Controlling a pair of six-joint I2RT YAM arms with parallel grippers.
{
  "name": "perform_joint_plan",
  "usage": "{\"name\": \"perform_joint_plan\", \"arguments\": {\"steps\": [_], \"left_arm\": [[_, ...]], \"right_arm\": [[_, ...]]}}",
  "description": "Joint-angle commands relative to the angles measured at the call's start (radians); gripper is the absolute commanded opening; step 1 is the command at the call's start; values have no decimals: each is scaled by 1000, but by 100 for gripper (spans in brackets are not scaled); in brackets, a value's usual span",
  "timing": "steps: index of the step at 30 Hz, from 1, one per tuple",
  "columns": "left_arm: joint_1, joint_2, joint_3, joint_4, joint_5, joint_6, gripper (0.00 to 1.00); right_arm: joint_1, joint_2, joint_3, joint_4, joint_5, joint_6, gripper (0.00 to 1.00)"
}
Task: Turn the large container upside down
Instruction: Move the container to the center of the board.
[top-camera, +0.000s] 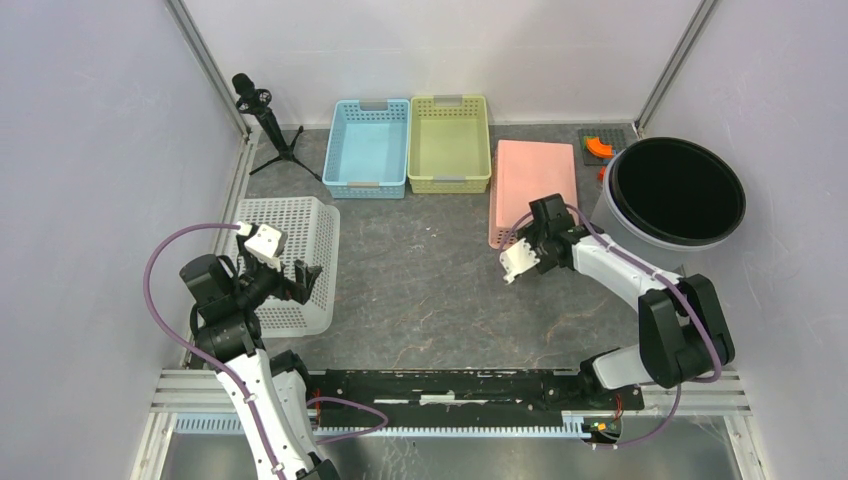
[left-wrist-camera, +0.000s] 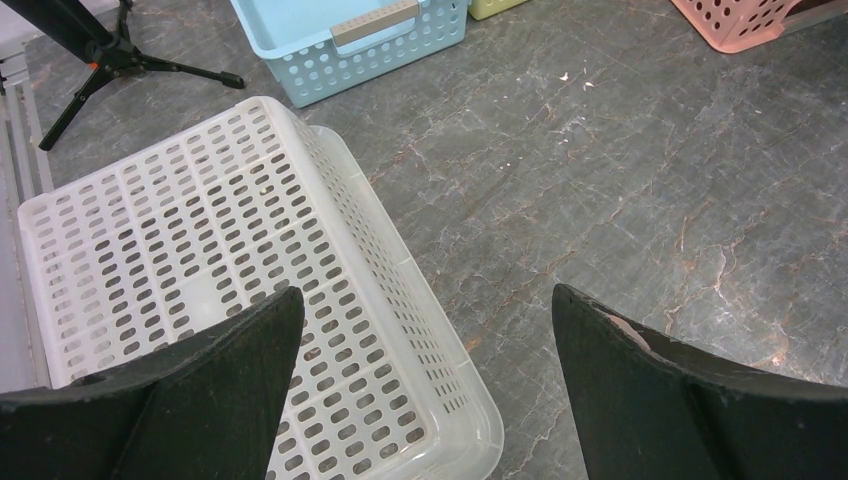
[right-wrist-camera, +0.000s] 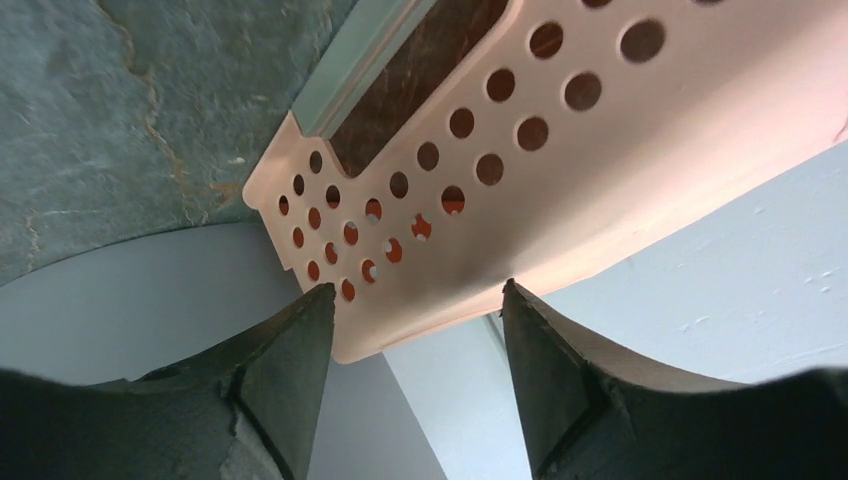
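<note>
The left jaws stand fully open and hold nothing. They hang over the near right part of the white basket (left-wrist-camera: 190, 230), and I see a gap between them and it. This basket is the large container. It lies upside down on the worktop (left-wrist-camera: 600, 180) at the left side, with its perforated bottom up and its rim down.

The right jaws are open about halfway, with nothing between them. The end wall of the pink basket (right-wrist-camera: 600, 150), with its round holes and handle slot, is just beyond their tips. I cannot tell if they touch it. The pink basket also lies bottom up, right of the middle.

At the far edge a blue basket (top-camera: 368, 147) and a yellow basket (top-camera: 450, 143) stand side by side, touching, openings up. A black tub (top-camera: 677, 190) stands upright at the far right.
</note>
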Motion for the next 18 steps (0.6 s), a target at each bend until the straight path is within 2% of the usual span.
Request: {"name": "perform_joint_plan", "arguments": {"steps": [1,5,8,13,16,18], "left_arm": [[2,-9,-1,33,14,-8,100],[1,-6,-1,33,14,-9,100],[1,-9,0,33,12,-10,100],[2,-9,-1,34,13,-10,100],[1,-2,3,33,14,-13,100],[2,-2,4,33,12,-14,100]], "right_arm": [[-43,16,53,17,-13,-1,70],[-49,0,65,89,-3,15,77],[-48,-28,109,78,-45,70,81],[-45,-103,272,-210,-323,197,85],[-29,-160,278,-337,-489,219,91],[-6,-196,245,-355,-531,240,94]]}}
